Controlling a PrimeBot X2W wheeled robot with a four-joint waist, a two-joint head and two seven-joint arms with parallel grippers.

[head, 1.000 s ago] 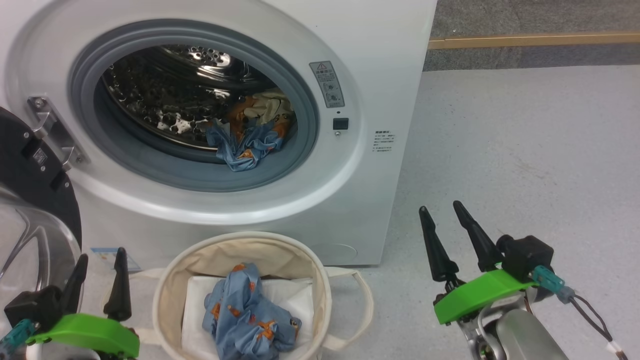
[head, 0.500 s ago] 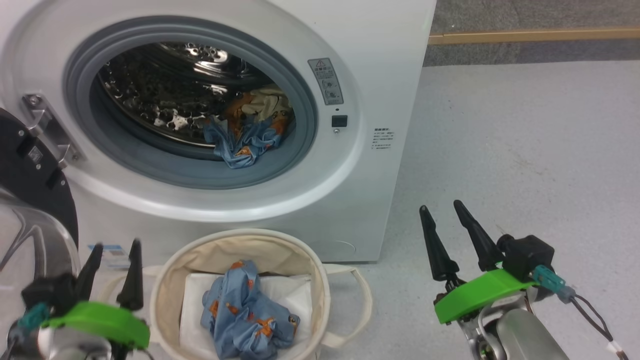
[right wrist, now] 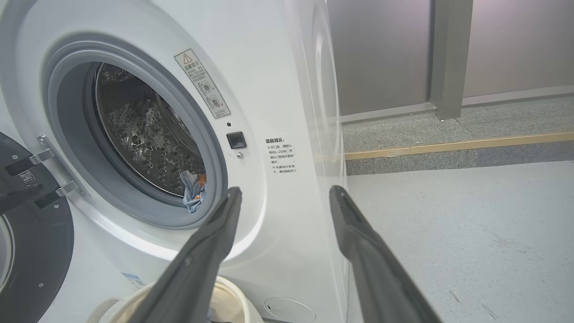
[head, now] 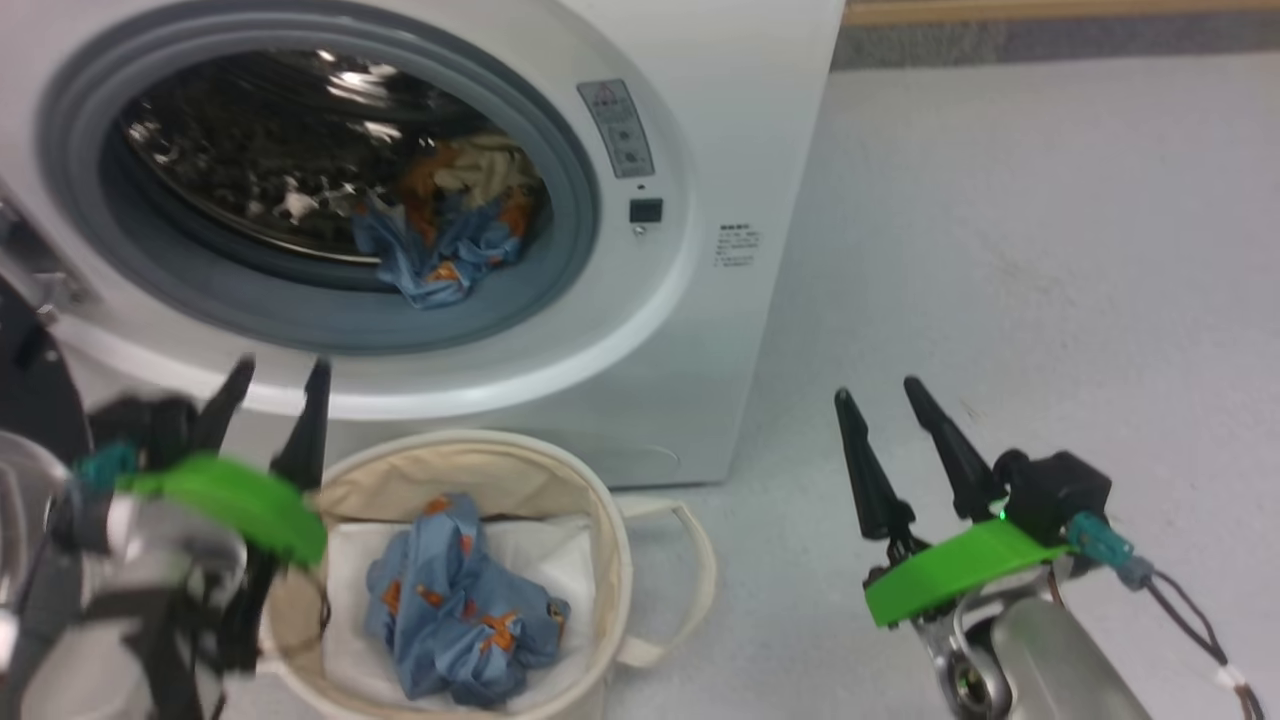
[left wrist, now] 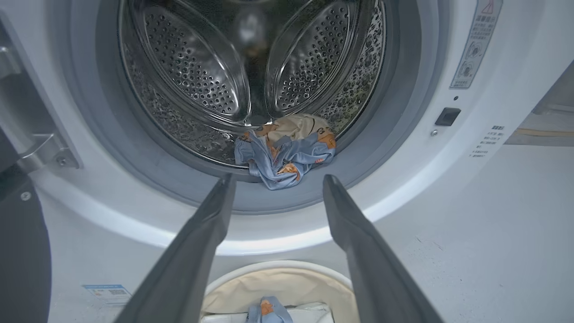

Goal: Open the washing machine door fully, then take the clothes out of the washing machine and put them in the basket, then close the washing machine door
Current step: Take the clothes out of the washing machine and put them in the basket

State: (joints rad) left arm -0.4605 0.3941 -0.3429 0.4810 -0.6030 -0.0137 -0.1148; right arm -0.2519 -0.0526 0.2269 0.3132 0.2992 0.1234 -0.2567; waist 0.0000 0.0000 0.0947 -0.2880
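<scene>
Facing the washing machine (head: 700, 120), the left gripper (head: 282, 370) hangs seemingly just left of the basket (head: 470, 442), jaws wide and empty. Blue-and-cream clothes (head: 440, 250) lie at the near lip of the drum (left wrist: 193, 80); unloading calls for reaching in and pinching them. Right gripper (head: 878, 390) idles open, empty.

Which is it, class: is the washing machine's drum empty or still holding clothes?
Still holding clothes: a blue-and-cream bundle lies at the front of the drum, inside the grey ring.

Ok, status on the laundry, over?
Hands empty: left hand open, aimed at drum; right hand open, low over floor. One garment in basket, more clothes in drum. Nothing blocking, door open.
</scene>
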